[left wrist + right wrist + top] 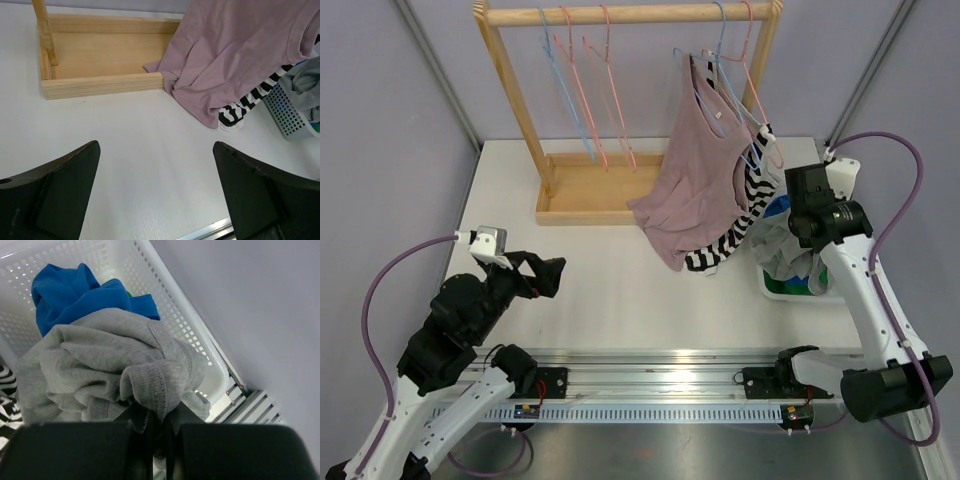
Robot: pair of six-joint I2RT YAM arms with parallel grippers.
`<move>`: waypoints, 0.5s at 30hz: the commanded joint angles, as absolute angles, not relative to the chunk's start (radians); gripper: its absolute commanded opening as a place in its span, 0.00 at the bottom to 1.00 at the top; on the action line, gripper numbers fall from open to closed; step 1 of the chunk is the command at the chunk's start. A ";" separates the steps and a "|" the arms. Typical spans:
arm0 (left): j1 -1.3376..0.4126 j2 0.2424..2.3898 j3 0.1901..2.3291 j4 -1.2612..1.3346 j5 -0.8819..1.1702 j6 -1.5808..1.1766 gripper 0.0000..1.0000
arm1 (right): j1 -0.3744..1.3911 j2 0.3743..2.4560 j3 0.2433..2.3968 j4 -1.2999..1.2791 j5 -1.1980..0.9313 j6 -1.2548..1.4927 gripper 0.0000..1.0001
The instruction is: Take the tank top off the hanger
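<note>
A mauve tank top (pixel 695 170) hangs from a hanger (pixel 720 55) on the wooden rack's top rail, its hem draped onto the table. It also shows in the left wrist view (pixel 240 55). A black-and-white striped garment (pixel 732 238) hangs behind it. My left gripper (pixel 555 275) is open and empty above the bare table (pixel 155 190), to the near left of the tank top. My right gripper (pixel 830 227) is over the white basket, shut on a grey sweatshirt (pixel 100 360), with a fold pinched between the jaws (pixel 159 425).
The wooden rack (pixel 590 200) has a tray base and several empty pink and blue hangers (pixel 585 90). The white mesh basket (pixel 785 290) at the right holds grey and blue clothes (pixel 75 287). A metal rail (pixel 650 380) runs along the near edge.
</note>
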State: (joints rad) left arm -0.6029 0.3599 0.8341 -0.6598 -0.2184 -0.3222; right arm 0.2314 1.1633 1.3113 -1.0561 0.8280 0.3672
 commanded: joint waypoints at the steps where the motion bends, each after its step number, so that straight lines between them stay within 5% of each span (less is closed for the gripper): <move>1: -0.595 0.351 0.827 -0.623 -0.222 -0.322 0.99 | 0.137 1.207 1.380 -0.928 0.726 0.313 0.00; 13: -0.583 0.342 0.822 -0.617 -0.203 -0.322 0.99 | -0.034 1.385 1.322 -0.714 0.594 0.337 0.00; 15: -0.583 0.334 0.822 -0.614 -0.201 -0.322 0.99 | -0.038 1.461 1.281 -0.680 0.542 0.347 0.06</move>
State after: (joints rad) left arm -0.5873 0.3546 0.8238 -0.6590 -0.2138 -0.3222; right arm -0.0166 1.3544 1.3365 -0.7769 0.6342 0.3237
